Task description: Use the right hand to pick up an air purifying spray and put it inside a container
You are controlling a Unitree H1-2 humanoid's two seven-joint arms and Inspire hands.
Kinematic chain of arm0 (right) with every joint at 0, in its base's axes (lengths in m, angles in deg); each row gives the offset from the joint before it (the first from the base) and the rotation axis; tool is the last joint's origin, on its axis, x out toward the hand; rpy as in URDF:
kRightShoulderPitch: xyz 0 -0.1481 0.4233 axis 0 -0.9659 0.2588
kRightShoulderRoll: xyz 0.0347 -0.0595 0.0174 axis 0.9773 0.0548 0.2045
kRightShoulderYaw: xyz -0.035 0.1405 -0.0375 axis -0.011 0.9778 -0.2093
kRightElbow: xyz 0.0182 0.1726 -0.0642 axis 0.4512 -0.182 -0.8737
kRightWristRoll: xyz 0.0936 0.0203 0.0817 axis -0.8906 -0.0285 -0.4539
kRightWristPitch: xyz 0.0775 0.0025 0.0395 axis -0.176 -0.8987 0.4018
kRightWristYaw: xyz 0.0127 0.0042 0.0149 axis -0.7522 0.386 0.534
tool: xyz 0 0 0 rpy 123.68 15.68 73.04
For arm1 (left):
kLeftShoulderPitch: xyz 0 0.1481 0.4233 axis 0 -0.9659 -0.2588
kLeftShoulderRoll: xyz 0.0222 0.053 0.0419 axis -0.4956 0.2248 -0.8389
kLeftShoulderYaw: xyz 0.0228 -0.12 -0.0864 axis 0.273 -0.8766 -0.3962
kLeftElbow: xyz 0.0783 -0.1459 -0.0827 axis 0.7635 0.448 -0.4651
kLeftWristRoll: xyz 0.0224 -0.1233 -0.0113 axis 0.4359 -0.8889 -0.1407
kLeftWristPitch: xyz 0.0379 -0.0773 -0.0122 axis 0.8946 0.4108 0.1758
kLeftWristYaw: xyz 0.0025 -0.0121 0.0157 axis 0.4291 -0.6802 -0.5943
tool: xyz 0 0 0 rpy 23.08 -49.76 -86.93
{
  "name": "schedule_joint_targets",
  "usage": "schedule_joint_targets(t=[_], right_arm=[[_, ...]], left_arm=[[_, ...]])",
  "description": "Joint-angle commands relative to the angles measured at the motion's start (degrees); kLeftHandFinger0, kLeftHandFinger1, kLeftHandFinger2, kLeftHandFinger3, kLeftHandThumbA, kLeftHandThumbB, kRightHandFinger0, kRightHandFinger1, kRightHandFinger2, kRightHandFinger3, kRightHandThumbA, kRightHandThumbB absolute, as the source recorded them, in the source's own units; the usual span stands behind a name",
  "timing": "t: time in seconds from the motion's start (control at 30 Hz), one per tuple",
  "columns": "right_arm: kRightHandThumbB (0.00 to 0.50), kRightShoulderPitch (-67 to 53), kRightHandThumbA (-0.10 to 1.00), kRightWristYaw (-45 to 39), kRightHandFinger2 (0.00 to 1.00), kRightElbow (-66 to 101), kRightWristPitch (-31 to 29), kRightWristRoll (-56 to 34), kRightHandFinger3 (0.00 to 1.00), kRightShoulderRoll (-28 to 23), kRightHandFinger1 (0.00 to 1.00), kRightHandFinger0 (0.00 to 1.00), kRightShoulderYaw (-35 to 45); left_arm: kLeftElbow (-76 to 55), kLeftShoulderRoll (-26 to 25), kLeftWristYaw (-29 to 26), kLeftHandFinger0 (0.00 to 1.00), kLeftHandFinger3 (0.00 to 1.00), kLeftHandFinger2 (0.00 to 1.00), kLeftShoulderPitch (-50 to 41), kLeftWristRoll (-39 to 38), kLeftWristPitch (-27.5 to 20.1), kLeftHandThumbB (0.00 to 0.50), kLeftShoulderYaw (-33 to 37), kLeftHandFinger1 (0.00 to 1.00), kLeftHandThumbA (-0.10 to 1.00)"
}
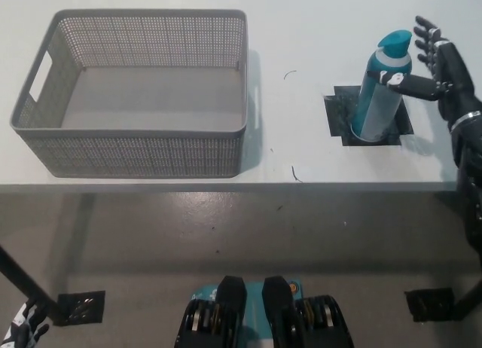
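Black right hand (435, 62) spread wide at the far right of the white counter (301, 32), fingers splayed upward and apart, grasping nothing. One digit reaching leftward to the upper body of the air purifying spray (380, 88), apparently just touching it near a small pale mark below the cap; rest of the hand just beside the bottle, on its right.

Spray upright, leaning slightly in this steep view: teal cap, teal body with a grey panel down its front. Printing on the panel too small to read; no brand legible.

Base of the bottle planted on a dark square patch (339, 118) fixed to the counter, corners of the patch showing around it.

Grey mesh basket (135, 160) well to the left of the spray, open-topped, nothing inside, a handle slot cut in its left wall. Bare counter between basket and bottle, with two faint thin curved marks on the surface and nothing standing in the way.

Grey floor below the counter's near edge, with dark patches at lower left and lower right.

White left hand (22, 325) barely visible in the bottom left corner, low and well away from the counter; open.
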Motion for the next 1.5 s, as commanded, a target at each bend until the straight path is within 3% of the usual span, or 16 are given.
schedule_joint_targets(t=[0.0,0.1,0.27,0.57,0.63,0.7,0.77,0.8,0.83,0.87,0.9,0.97,1.2,1.33,1.43,1.47], right_arm=[[0.500,4.51,0.94,2.43,1.00,-3.23,-6.45,-0.67,1.00,0.06,1.00,1.00,0.69],[0.500,4.98,0.98,3.53,1.00,-6.35,-8.01,0.39,1.00,0.34,1.00,1.00,-0.02],[0.500,5.83,0.88,3.29,1.00,-9.72,-8.24,-2.34,1.00,1.63,1.00,1.00,1.52],[0.500,6.81,0.84,5.66,1.00,-19.27,-13.78,-1.17,1.00,1.26,1.00,1.00,1.27],[0.500,8.07,0.62,9.51,1.00,-22.28,-14.86,-1.13,1.00,1.98,1.00,1.00,2.33],[0.446,8.82,0.44,9.88,1.00,-24.23,-16.24,-1.19,1.00,2.08,1.00,1.00,2.49],[0.436,8.68,0.36,11.28,1.00,-23.78,-15.44,-0.63,1.00,2.10,1.00,1.00,2.53],[0.431,8.97,0.03,13.66,1.00,-23.85,-16.56,-2.22,1.00,3.22,1.00,1.00,4.53],[0.433,9.08,-0.01,14.74,1.00,-23.98,-17.15,-2.58,1.00,3.60,1.00,1.00,5.18],[0.397,9.80,-0.10,18.09,0.71,-25.94,-20.03,-2.91,0.75,4.64,0.71,0.74,6.58],[0.376,9.97,-0.10,19.13,0.57,-26.79,-22.03,-3.36,0.61,5.30,0.54,0.55,7.35],[0.363,10.13,-0.10,19.46,0.47,-27.88,-23.26,-4.08,0.53,6.07,0.41,0.39,8.33],[0.342,8.45,-0.10,20.26,0.53,-26.97,-23.21,-3.80,0.56,6.44,0.47,0.45,9.03],[0.375,8.39,-0.10,19.14,0.47,-22.49,-24.04,-4.12,0.49,6.64,0.42,0.42,8.66],[0.373,8.74,-0.10,20.12,0.47,-15.37,-20.82,-1.93,0.49,7.14,0.42,0.40,7.04],[0.386,9.54,-0.10,19.87,0.45,-12.15,-18.29,-2.09,0.49,7.63,0.44,0.45,6.83]], left_arm=[[-1.97,-1.14,0.26,1.00,1.00,1.00,-0.27,-0.37,-1.51,0.420,-0.74,1.00,1.00],[-2.44,-1.16,0.02,1.00,1.00,1.00,-0.33,0.13,-1.01,0.406,-0.81,1.00,1.00],[-1.96,-1.46,0.10,1.00,1.00,1.00,0.40,-0.18,-1.34,0.428,-1.04,1.00,1.00],[-3.21,-1.38,0.57,1.00,1.00,1.00,0.38,-0.02,0.41,0.426,-0.39,1.00,1.00],[-3.37,-1.19,0.58,1.00,1.00,1.00,0.60,-0.33,0.70,0.420,-0.26,1.00,1.00],[-3.26,-1.21,0.62,1.00,1.00,1.00,0.55,-0.02,0.72,0.427,-0.03,1.00,1.00],[-3.04,-0.87,0.64,1.00,1.00,1.00,0.58,0.42,0.60,0.426,0.52,1.00,1.00],[-3.07,-0.80,0.45,1.00,1.00,1.00,0.94,0.65,0.98,0.424,0.60,1.00,1.00],[-3.06,-0.81,0.44,1.00,1.00,1.00,1.05,0.65,1.06,0.423,0.67,1.00,1.00],[-3.21,-0.98,0.55,1.00,1.00,1.00,1.19,0.95,1.20,0.420,0.87,1.00,1.00],[-3.75,-1.03,0.58,1.00,1.00,1.00,1.10,0.82,2.00,0.415,0.83,1.00,1.00],[-4.20,-0.89,0.51,1.00,1.00,1.00,0.93,0.24,2.82,0.411,0.64,1.00,1.00],[-4.28,-1.41,1.31,1.00,1.00,1.00,1.17,-0.31,3.77,0.410,0.80,1.00,1.00],[-3.46,-1.52,1.86,1.00,1.00,1.00,1.27,-0.61,3.04,0.423,0.75,1.00,1.00],[-3.27,-1.45,1.93,1.00,1.00,1.00,1.15,-0.54,2.97,0.426,0.87,1.00,1.00],[-3.22,-1.43,1.96,1.00,1.00,1.00,1.10,-0.58,2.94,0.424,0.86,1.00,1.00]])
